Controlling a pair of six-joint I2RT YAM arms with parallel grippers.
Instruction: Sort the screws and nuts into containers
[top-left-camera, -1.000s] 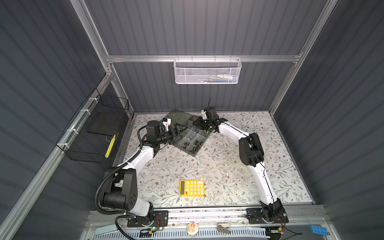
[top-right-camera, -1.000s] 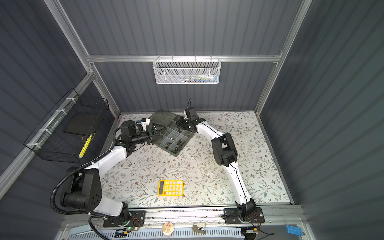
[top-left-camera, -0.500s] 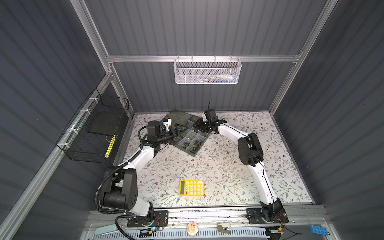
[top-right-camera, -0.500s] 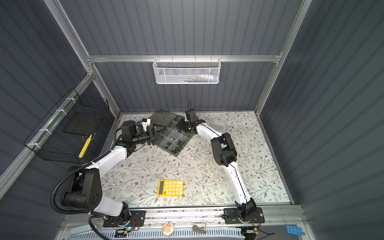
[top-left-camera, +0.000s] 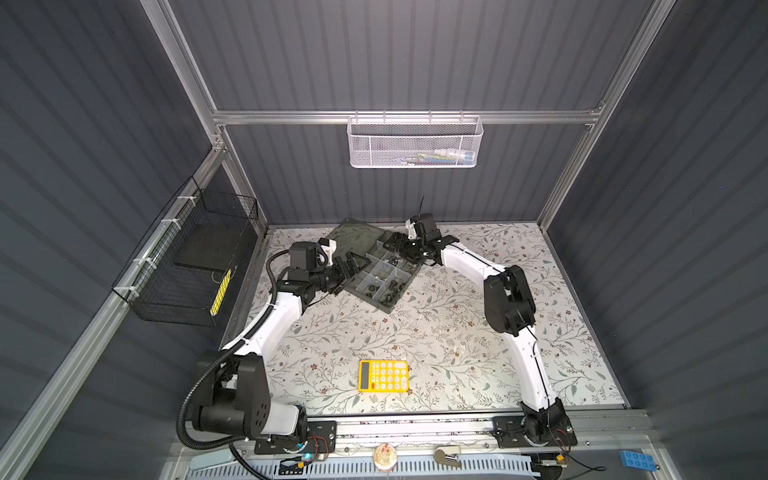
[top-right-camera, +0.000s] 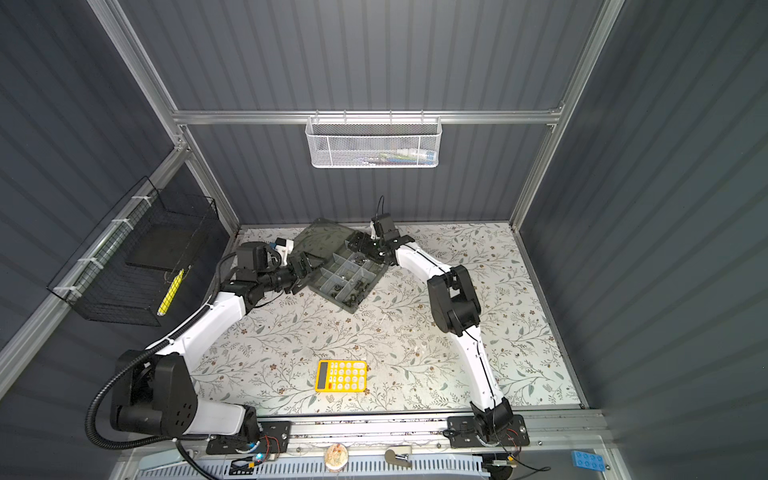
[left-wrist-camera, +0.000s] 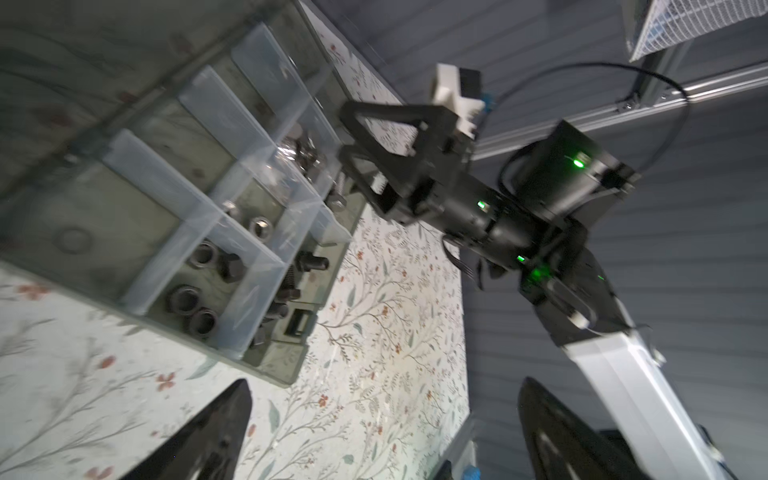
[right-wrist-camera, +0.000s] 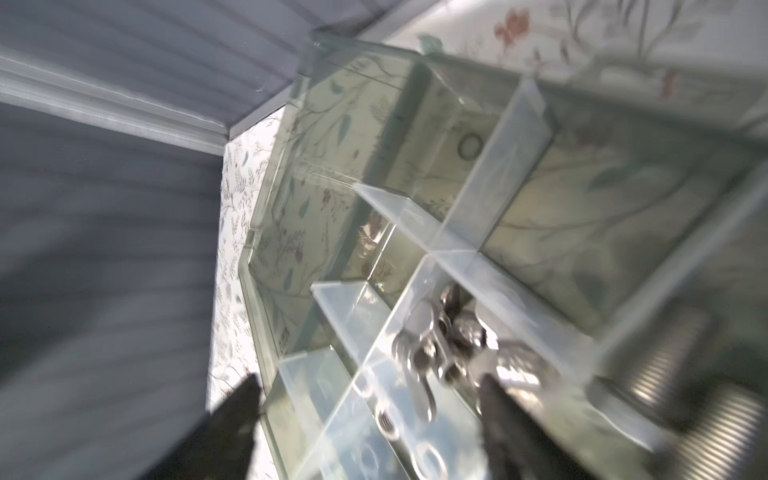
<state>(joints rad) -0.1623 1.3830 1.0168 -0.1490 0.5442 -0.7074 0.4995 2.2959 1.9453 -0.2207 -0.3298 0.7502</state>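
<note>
The containers are the compartments of a grey-green organiser box (top-left-camera: 388, 308) (top-right-camera: 352, 308) at the back of the table, with its lid (top-left-camera: 353, 236) open. In the left wrist view they hold black nuts (left-wrist-camera: 195, 286), black screws (left-wrist-camera: 309, 262), silver nuts (left-wrist-camera: 261, 226) and wing nuts (left-wrist-camera: 301, 149). My right gripper (top-left-camera: 401, 246) (top-right-camera: 361, 246) (right-wrist-camera: 370, 378) hangs open over the wing nuts (right-wrist-camera: 432, 345), with nothing between its fingers. Silver hex nuts (right-wrist-camera: 428, 457) lie in the adjoining compartment. My left gripper (top-left-camera: 353, 264) (top-right-camera: 309, 266) (left-wrist-camera: 386, 382) stands open and empty at the box's left side.
A yellow calculator (top-left-camera: 383, 376) lies near the table's front. A white mesh basket (top-left-camera: 415, 143) hangs on the back wall and a black wire basket (top-left-camera: 195, 257) on the left wall. The flat lid lies toward the back wall.
My right gripper's jaws have spread from shut to wide open above the wing nut compartment, after shifting slightly over the box. The left arm has moved slightly.
</note>
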